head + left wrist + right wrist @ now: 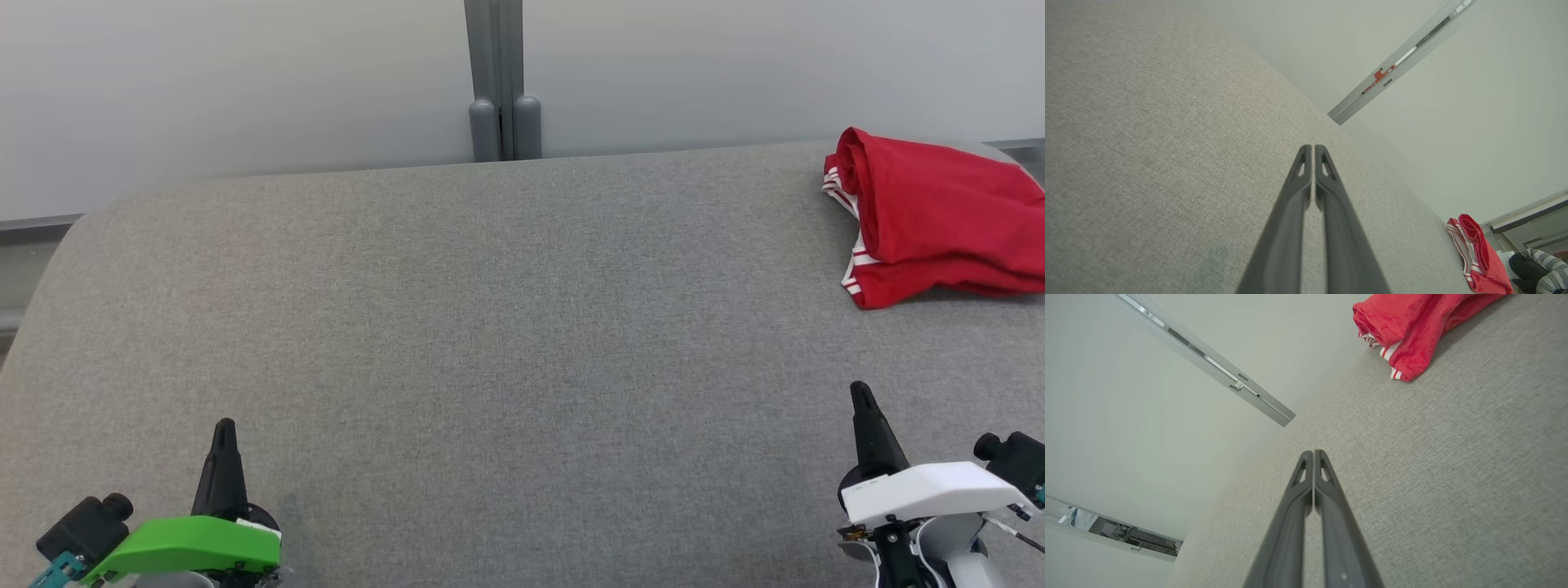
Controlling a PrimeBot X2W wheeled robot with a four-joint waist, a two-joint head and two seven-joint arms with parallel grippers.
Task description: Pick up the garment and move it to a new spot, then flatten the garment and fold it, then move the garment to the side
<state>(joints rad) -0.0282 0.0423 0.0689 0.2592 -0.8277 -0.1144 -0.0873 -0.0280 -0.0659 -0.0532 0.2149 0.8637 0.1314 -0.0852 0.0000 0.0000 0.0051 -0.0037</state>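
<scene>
The garment (939,216) is red cloth with white-striped trim, lying folded in a bundle at the far right of the grey fabric surface (490,327). It also shows in the left wrist view as the garment (1478,257) at the lower right, and in the right wrist view as the garment (1412,326) at the top. My left gripper (224,426) rests at the lower left, shut and empty. My right gripper (859,388) sits at the lower right, shut and empty, well short of the garment. In the wrist views the left gripper (1313,148) and right gripper (1313,452) have their fingers pressed together.
A pale wall with a grey vertical post (502,82) stands behind the surface's far edge. In the left wrist view a dark and striped pile (1541,271) lies beyond the garment, off the surface.
</scene>
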